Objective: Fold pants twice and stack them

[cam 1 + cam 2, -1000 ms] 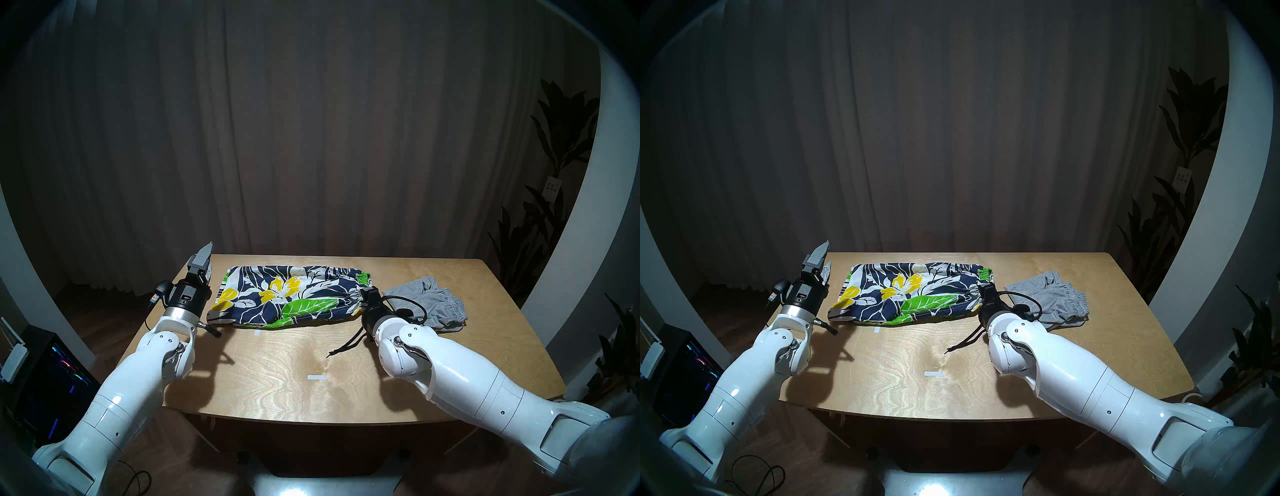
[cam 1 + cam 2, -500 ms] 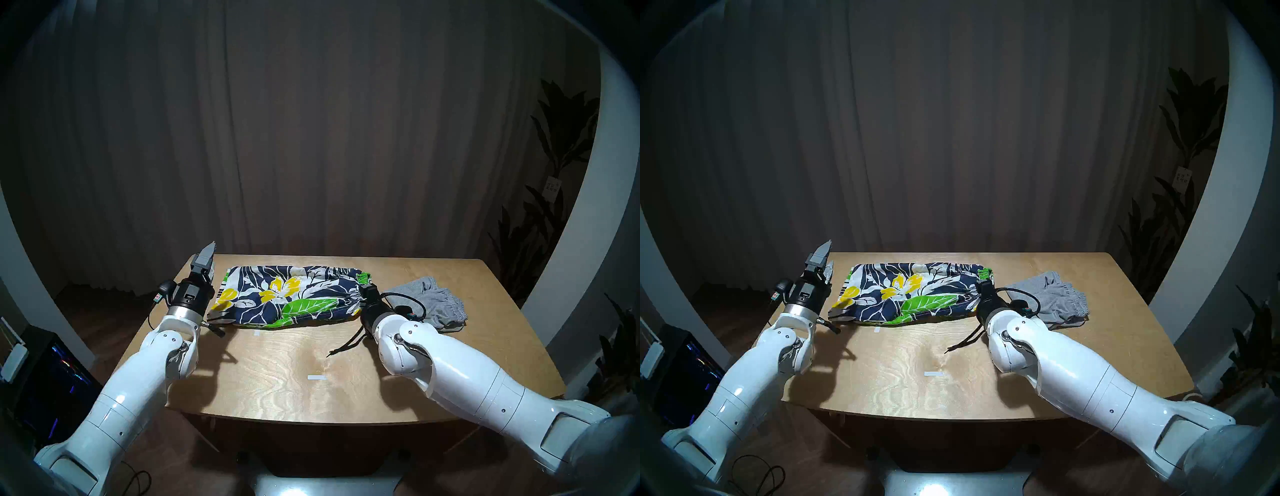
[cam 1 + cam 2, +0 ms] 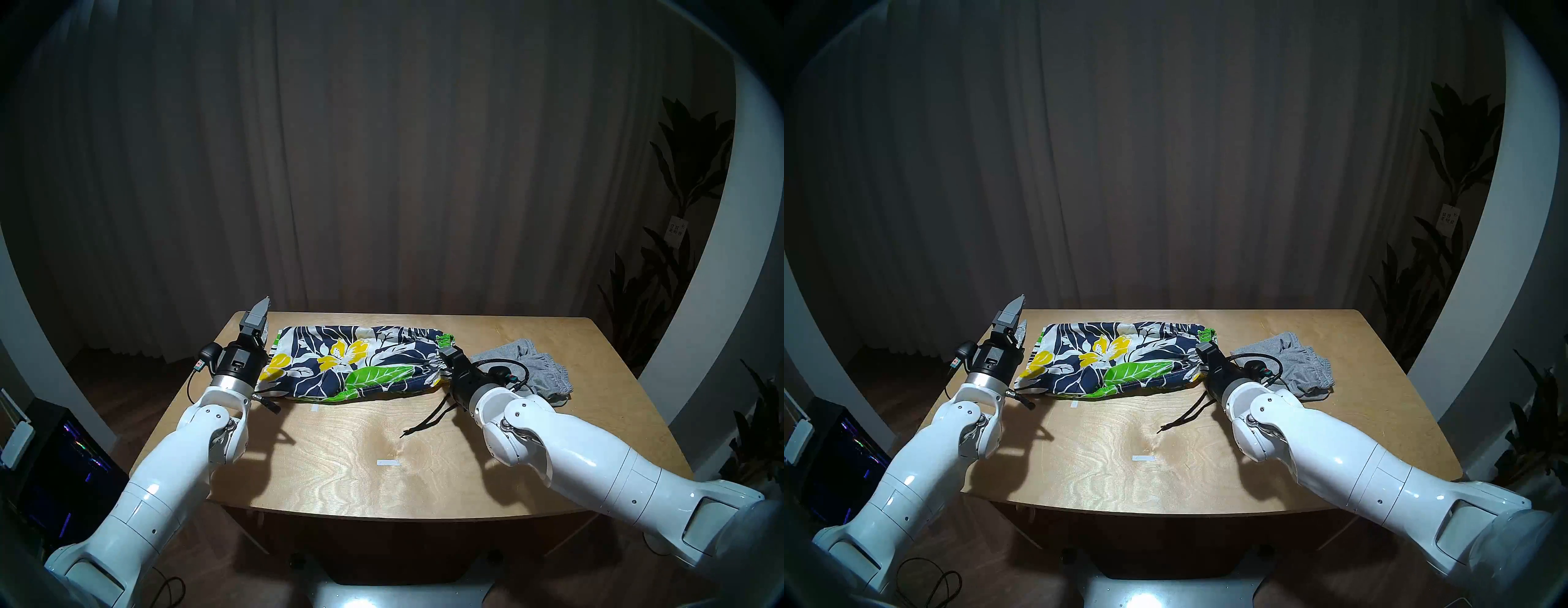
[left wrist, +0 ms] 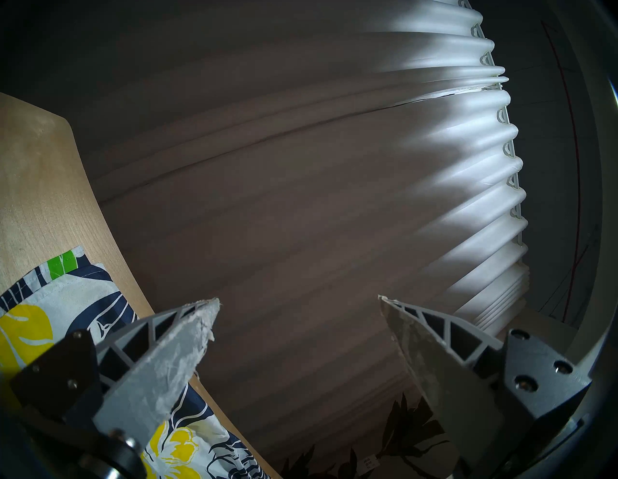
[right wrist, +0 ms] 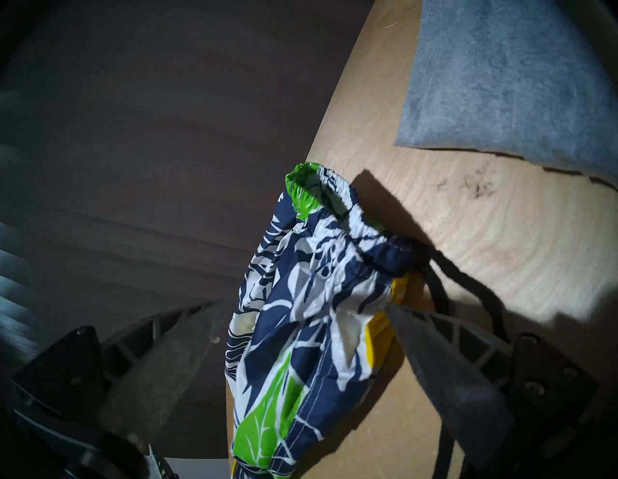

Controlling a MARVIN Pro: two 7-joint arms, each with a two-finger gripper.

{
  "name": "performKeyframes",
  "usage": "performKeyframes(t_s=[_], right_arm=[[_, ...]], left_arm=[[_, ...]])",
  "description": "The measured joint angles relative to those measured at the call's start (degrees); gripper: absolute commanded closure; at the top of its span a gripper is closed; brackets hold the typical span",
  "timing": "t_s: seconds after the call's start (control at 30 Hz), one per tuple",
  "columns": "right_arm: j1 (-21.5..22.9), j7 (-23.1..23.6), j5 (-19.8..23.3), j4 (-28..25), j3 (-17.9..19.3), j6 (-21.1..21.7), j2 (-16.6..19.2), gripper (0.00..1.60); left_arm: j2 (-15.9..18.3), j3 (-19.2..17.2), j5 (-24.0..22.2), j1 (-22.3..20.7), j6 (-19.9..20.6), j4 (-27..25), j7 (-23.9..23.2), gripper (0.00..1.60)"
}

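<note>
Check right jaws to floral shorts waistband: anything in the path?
Nothing visible blocks it. The right gripper is open, with the waistband end of the floral shorts beyond and below its fingertips. The drawstring trails off beside the right-hand finger; the grey shorts lie apart.

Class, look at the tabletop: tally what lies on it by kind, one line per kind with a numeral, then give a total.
Floral navy shorts: 1
Grey shorts: 1
White tape strips on the table, one near the floral hem and one nearer the front: 2
Total: 4
</note>
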Motion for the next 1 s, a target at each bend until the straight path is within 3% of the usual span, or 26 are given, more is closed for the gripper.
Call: performKeyframes(t_s=[0.4, 0.8, 1.0], right_arm=[[-0.23, 1.32, 2.61, 1.72, 0.39, 0.66, -2.07, 0.00], [0.76, -8.71, 1.18, 0.49, -1.23, -7.23, -4.55, 0.00], [2.29, -9.84, 0.02, 2.31, -2.07, -7.95, -6.09, 0.00]], left_arm=[[-0.42, -0.03, 0.66, -0.25, 0.20, 0.00, 0.54, 0.00], [-1.02, -0.09, 1.00, -0.78, 0.50, 0.74, 0.72, 0.00], [-1.26, -0.09, 1.17, -1.12, 0.76, 1.03, 0.84, 0.00]])
